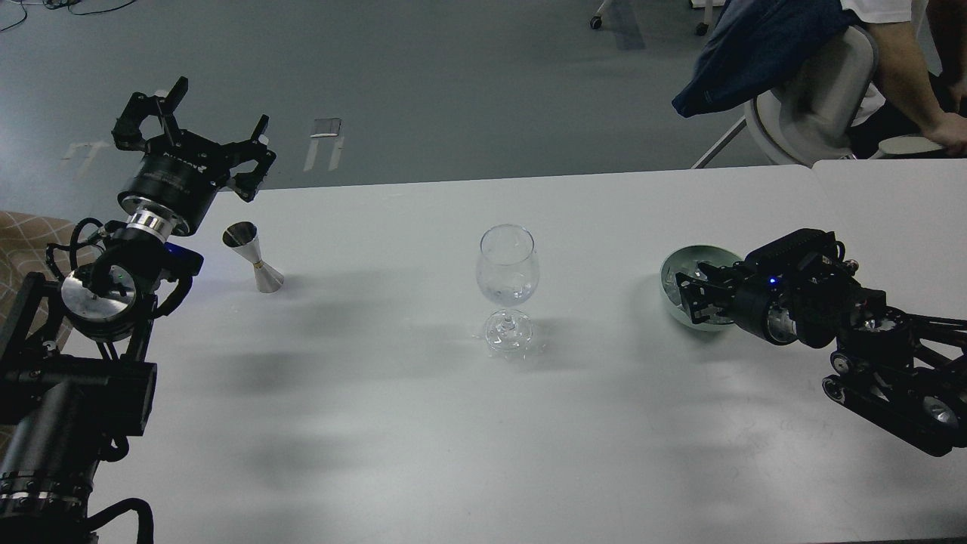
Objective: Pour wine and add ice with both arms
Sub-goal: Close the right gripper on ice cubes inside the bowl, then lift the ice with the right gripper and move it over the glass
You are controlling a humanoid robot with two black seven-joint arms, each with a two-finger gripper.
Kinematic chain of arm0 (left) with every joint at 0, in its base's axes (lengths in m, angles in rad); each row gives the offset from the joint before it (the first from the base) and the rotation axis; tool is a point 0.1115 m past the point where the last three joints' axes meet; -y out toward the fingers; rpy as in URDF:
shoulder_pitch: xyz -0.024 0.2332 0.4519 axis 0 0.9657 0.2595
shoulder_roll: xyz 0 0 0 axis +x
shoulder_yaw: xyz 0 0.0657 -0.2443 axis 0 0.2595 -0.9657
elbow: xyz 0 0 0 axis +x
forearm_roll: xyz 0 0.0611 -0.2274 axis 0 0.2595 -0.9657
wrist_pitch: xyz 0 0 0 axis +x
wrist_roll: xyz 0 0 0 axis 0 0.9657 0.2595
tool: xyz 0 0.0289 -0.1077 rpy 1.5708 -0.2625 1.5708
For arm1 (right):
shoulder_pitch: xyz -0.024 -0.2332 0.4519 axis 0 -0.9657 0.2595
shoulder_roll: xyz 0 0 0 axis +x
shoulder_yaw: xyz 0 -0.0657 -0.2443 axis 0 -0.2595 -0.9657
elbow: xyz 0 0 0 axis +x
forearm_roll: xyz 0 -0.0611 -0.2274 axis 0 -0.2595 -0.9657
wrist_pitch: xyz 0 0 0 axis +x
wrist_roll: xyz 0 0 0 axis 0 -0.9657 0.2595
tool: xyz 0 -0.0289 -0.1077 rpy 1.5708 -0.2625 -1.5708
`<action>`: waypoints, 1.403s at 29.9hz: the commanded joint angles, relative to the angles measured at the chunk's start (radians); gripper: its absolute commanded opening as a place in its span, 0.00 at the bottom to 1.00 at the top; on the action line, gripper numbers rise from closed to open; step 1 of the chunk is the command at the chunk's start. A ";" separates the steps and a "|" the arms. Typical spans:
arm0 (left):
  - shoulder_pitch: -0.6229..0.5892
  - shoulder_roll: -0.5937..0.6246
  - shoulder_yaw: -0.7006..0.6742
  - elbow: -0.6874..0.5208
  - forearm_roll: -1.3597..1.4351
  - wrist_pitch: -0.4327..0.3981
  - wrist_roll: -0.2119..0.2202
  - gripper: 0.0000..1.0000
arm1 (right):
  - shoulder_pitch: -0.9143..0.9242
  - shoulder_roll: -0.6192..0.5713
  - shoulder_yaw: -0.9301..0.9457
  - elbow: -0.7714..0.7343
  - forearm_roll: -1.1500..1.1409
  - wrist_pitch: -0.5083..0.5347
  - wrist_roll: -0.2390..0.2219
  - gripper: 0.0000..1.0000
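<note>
A clear wine glass [508,272] stands at the table's middle with a little clear content at the bottom of its bowl. A pale green bowl [699,251] holding ice [671,282] sits to its right. My right gripper [684,295] reaches in from the right, its fingers inside the bowl at the ice and still partly open, hiding most of the ice. My left gripper [193,125] is open and empty, held high over the table's far left corner, above a steel jigger [254,258].
The white table [423,423] runs on to a second table at the right [891,196]. A person sits on a chair [816,98] behind the far right corner. Grey floor lies beyond the far edge.
</note>
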 commanded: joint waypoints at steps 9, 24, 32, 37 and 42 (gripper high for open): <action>-0.001 0.000 0.000 0.002 0.000 0.001 0.000 0.97 | -0.002 -0.010 0.003 0.007 0.003 -0.009 0.000 0.08; -0.007 0.008 -0.002 0.002 0.000 0.003 0.000 0.97 | -0.005 -0.194 0.168 0.278 0.008 -0.044 0.000 0.10; -0.007 0.011 -0.002 -0.001 0.000 0.006 0.000 0.97 | 0.017 -0.183 0.304 0.423 0.005 -0.040 0.000 0.10; -0.007 0.026 -0.005 -0.006 0.000 0.009 0.002 0.97 | 0.044 -0.120 0.298 0.515 0.003 -0.037 0.000 0.09; -0.007 0.033 -0.008 -0.004 0.000 0.004 0.002 0.97 | 0.041 -0.033 0.294 0.542 -0.009 -0.037 0.000 0.08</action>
